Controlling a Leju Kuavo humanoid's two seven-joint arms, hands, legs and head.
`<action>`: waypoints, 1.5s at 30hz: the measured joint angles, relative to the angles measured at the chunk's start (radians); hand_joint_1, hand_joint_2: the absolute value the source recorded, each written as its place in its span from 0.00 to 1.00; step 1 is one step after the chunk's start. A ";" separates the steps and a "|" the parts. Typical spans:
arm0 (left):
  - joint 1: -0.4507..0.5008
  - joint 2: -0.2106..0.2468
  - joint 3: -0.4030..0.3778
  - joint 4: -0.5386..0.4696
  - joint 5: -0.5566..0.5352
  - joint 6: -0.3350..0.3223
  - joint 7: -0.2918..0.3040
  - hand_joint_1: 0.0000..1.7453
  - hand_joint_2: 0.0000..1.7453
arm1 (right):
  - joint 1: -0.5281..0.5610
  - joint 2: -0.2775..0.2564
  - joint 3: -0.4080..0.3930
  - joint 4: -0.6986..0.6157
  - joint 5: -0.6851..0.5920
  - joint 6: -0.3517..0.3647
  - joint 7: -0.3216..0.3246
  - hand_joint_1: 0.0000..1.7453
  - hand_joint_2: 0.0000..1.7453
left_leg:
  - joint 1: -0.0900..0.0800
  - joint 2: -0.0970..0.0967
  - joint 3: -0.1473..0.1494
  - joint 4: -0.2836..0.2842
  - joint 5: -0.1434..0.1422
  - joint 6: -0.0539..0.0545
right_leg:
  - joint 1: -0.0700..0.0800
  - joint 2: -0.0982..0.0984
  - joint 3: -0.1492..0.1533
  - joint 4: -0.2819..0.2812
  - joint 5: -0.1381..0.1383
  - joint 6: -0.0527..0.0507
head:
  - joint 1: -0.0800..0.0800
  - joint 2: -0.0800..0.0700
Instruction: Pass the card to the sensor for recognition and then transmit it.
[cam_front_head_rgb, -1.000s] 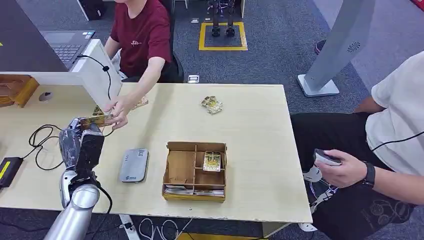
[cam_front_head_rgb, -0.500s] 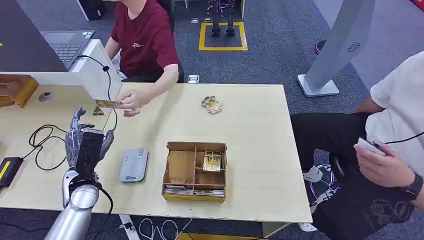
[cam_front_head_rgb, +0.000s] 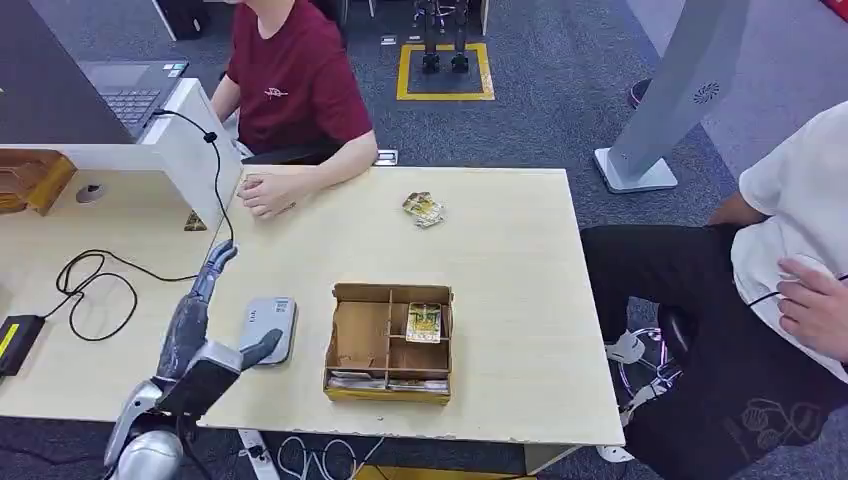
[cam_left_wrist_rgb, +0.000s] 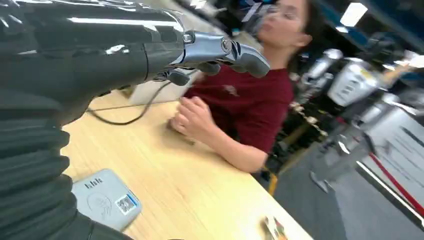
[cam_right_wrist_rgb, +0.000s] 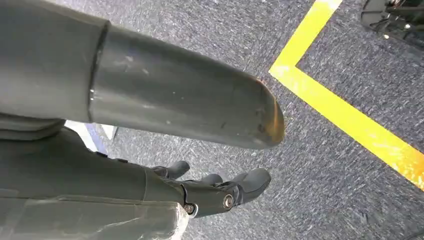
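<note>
My left hand (cam_front_head_rgb: 205, 335) hovers well above the near left of the table, fingers stretched out and apart, holding nothing; the left wrist view shows the left hand (cam_left_wrist_rgb: 100, 55) just as empty. Right beside it lies the grey card sensor (cam_front_head_rgb: 268, 328), also visible as the sensor (cam_left_wrist_rgb: 102, 197). A person in a red shirt rests one hand at the table's far edge; I cannot tell whether a card is under it. One card (cam_front_head_rgb: 424, 322) stands in the wooden box (cam_front_head_rgb: 345, 340). My right hand (cam_right_wrist_rgb: 200, 192) hangs over the floor, empty.
Loose cards (cam_front_head_rgb: 424, 208) lie at the far middle of the table. A black cable (cam_front_head_rgb: 95, 275) loops across the left part, below a white partition (cam_front_head_rgb: 195, 150). A second person (cam_front_head_rgb: 800, 250) sits close to the table's right edge.
The person took the card from my left hand and drew it back to the far edge. My left hand opened and swung toward the near edge, next to the sensor.
</note>
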 joint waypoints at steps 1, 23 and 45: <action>0.026 0.010 -0.024 -0.028 -0.061 0.021 -0.013 0.00 1.00 | 0.001 0.003 -0.002 -0.007 0.000 0.003 0.000 0.00 0.00 | 0.000 0.000 0.000 0.000 0.000 0.000 | 0.000 0.000 0.000 0.000 0.000 0.000 | -0.001 0.000; 0.163 0.110 -0.186 -0.085 -0.547 0.301 0.074 0.00 1.00 | 0.000 0.015 -0.015 -0.027 0.000 -0.021 0.002 0.00 0.00 | 0.000 0.000 0.000 0.000 0.000 0.000 | 0.000 -0.001 0.001 0.000 0.000 0.000 | 0.000 0.000; 0.064 0.081 -0.339 0.277 -0.801 0.449 0.278 0.00 1.00 | -0.044 -0.033 -0.003 0.107 0.000 -0.090 0.003 0.00 0.00 | 0.000 -0.001 0.001 0.000 0.000 0.000 | 0.000 -0.001 0.001 0.000 0.000 0.000 | 0.000 0.000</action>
